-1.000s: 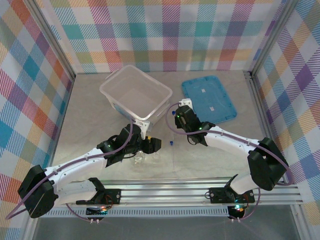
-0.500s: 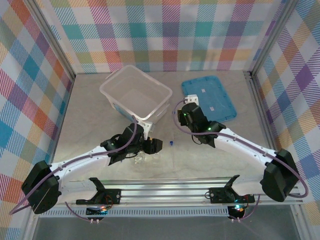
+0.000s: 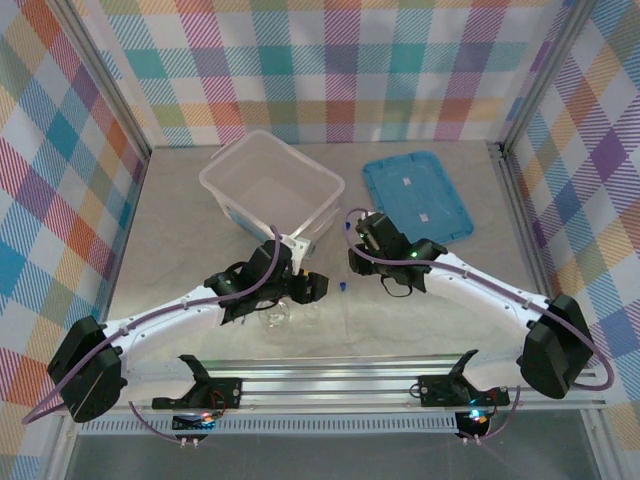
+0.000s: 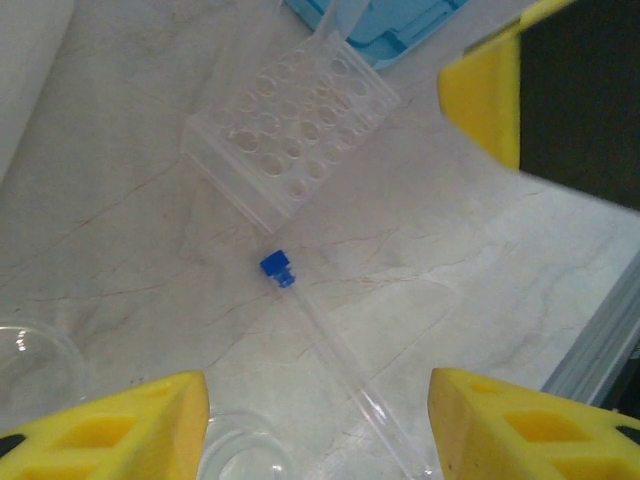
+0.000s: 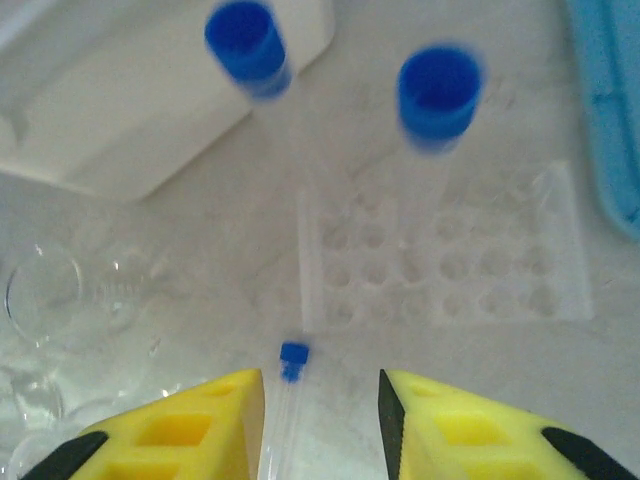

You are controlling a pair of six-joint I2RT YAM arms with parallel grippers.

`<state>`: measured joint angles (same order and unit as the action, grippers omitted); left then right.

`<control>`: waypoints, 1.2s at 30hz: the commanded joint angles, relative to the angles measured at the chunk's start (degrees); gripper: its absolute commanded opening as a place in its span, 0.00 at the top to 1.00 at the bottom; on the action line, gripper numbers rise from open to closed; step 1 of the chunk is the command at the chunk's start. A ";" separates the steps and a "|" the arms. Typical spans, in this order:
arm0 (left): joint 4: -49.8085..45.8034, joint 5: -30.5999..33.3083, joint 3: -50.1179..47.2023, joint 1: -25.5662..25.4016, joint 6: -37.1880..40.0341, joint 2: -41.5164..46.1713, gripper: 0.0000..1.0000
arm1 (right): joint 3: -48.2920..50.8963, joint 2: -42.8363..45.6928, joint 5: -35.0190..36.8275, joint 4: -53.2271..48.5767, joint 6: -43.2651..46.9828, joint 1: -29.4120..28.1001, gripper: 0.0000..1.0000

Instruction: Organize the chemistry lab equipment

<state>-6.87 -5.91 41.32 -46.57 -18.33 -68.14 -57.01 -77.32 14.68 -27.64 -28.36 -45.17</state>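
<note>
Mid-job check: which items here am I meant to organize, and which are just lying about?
Job:
- upright blue-capped tube by the tub
- upright blue-capped tube nearer the lid
- lying blue-capped tube
- clear tube rack
- round glass flask
- small clear beaker

Lying about:
- translucent white tub
- flat blue lid

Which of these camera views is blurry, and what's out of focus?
Right wrist view: the two upright blue-capped tubes near the lens are blurred, the rack soft. Left wrist view: the lying tube and rack are crisp. Top view: evenly lit, sharp.
</note>
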 commanded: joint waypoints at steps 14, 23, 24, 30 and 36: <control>-6.65 4.85 -3.87 0.23 2.12 9.98 0.40 | -0.64 -14.19 -5.77 -0.77 -6.03 -4.97 0.66; -6.60 4.64 -5.94 0.24 1.07 11.43 0.40 | -0.98 -18.01 -5.69 0.27 -7.08 -5.69 0.67; -6.44 4.59 -5.99 0.17 1.01 11.39 0.40 | -1.08 -18.33 -5.63 0.30 -7.04 -5.77 0.68; -5.91 4.33 -6.34 0.21 0.86 11.14 0.40 | -1.78 -20.06 -5.37 0.69 -7.14 -5.82 0.68; -5.44 4.24 -6.56 0.20 0.75 10.88 0.40 | -2.78 -21.76 -5.59 0.83 -6.82 -5.91 0.68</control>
<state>-13.39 -1.85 35.70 -46.57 -17.10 -57.84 -58.06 -98.02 9.32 -27.00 -34.35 -50.61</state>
